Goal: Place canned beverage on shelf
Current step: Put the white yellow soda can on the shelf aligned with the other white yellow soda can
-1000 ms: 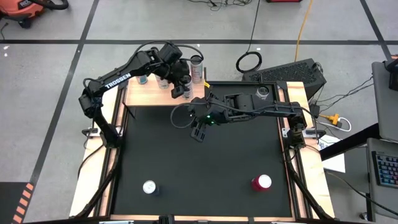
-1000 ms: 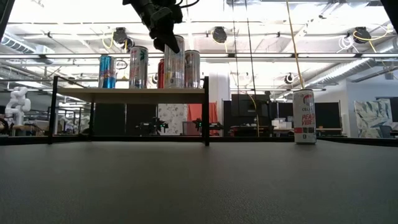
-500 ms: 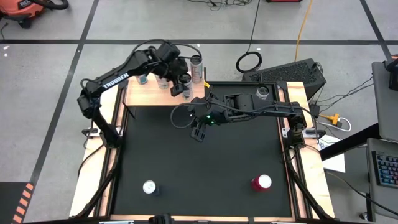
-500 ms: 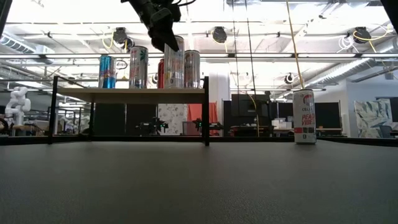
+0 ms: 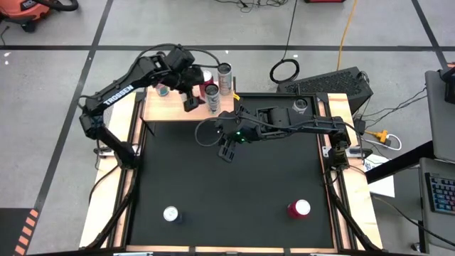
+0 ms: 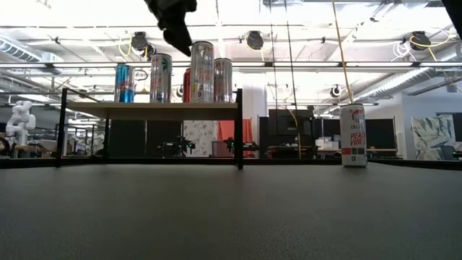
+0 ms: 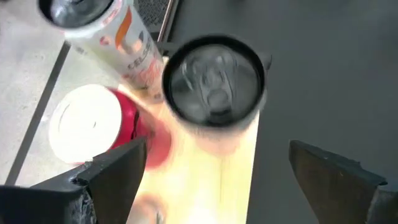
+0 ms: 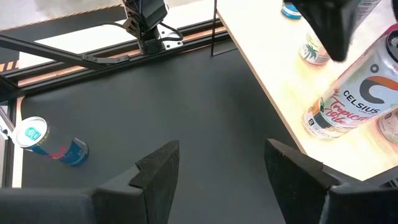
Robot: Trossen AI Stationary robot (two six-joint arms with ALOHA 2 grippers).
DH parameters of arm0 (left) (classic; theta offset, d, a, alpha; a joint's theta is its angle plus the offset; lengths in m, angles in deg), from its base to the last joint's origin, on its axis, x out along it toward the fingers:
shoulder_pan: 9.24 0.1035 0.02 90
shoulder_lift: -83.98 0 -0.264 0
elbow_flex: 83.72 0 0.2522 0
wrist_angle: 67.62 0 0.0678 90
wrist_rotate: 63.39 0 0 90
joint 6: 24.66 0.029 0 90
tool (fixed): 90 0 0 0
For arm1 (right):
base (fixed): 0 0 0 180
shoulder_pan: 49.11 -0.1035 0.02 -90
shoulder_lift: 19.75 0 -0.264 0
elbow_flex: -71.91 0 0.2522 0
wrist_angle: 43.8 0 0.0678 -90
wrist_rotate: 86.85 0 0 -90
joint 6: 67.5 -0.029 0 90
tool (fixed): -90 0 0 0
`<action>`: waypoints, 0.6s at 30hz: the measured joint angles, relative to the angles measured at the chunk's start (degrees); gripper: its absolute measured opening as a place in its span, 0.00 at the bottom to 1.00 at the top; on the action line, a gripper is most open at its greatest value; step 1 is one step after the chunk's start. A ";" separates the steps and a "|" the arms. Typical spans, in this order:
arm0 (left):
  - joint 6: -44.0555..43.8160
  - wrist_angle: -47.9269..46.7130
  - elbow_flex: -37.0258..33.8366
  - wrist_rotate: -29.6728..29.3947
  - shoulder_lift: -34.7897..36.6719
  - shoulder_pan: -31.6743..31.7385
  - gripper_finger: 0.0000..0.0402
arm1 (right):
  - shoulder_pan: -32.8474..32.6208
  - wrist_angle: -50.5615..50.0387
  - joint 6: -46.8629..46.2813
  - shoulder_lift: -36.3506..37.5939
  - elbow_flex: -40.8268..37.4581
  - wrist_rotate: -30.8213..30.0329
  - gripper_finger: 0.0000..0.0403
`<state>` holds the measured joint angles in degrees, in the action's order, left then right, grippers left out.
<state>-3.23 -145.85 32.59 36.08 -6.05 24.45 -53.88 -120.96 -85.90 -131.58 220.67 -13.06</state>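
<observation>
We've got five cans (image 6: 201,71) standing on the shelf (image 5: 186,107) at upper centre, left claw (image 5: 192,102) released above it, right claw (image 5: 226,151) idle with jaws apart, and three cans (image 5: 170,213) remaining on the table (image 5: 234,185).

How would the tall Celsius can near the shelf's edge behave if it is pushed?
The Celsius can is tall and slim, so it would probably tip easily. It stands near the edge of the shelf, so a nudge might send it off. Its glossy side may be slippery.
</observation>
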 joint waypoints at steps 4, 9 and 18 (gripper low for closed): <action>-0.13 -2.89 0.00 -0.55 3.02 0.00 0.97 | 0.00 0.00 0.01 0.00 0.00 0.00 0.54; -1.08 -7.17 0.07 -0.71 6.26 -0.20 0.97 | 0.00 0.00 0.01 0.00 0.00 0.00 0.54; -5.09 -14.68 0.07 -0.73 8.45 -0.34 0.97 | 0.02 1.19 0.01 0.00 0.00 -0.04 0.54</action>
<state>-8.32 -160.54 32.65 35.35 2.40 24.12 -53.86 -119.77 -85.89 -131.58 220.67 -13.11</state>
